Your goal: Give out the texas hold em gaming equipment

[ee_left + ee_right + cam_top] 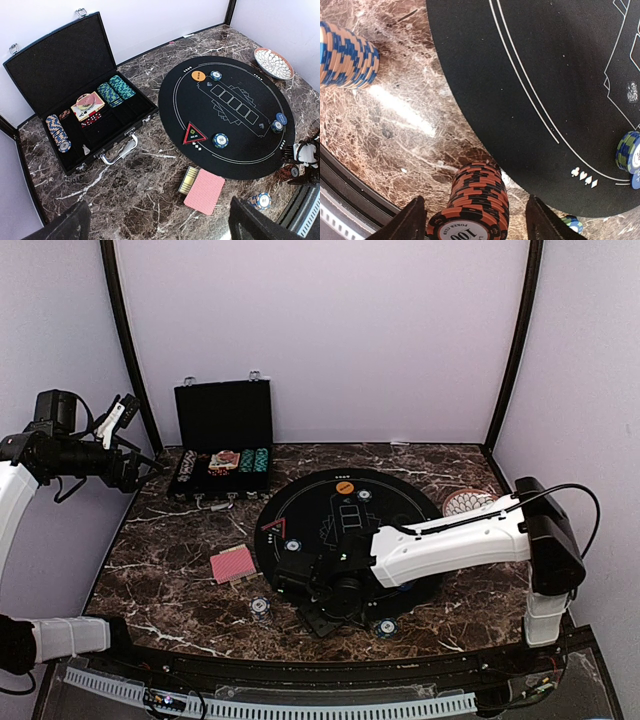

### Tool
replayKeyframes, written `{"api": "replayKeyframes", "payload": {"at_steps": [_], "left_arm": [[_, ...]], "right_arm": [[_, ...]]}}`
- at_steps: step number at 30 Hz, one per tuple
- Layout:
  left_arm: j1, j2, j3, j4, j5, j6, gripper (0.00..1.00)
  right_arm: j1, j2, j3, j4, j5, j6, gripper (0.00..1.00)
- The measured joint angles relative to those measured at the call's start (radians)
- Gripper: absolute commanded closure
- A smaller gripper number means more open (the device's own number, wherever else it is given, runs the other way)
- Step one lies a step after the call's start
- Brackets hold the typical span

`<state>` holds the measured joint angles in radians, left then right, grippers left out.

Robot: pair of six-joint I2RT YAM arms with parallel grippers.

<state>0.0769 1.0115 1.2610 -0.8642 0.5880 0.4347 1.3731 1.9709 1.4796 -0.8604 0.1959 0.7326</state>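
Now your right fingers (412,222) stand apart, straddling the upright orange-and-black chip stack (479,197), unclamped; your left fingers (70,225), spread wide, hang far left

Bench (180,610): brown marble, veined white. Round mat (235,145): black, printed with white lines and suit symbols. Card deck (204,191): red backs. Orange chip stack (477,200): black stripes, white centre. Tan chip stack (345,57): blue stripes. Orange disc (198,75); blue disc (281,118). Case (60,60): black, holding teal chips (116,91). Plate (272,62): white scale pattern, reddish rim.
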Motion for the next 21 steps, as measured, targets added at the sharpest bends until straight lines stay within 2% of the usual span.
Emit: {"api": "replayKeyframes", "payload": {"at_steps": [21], "left_arm": [[0.000,0.000,0.000,0.000,-0.005,0.001,0.01]], "right_arm": [[-0.003,0.000,-0.001,0.003,0.003,-0.002,0.51]]}}
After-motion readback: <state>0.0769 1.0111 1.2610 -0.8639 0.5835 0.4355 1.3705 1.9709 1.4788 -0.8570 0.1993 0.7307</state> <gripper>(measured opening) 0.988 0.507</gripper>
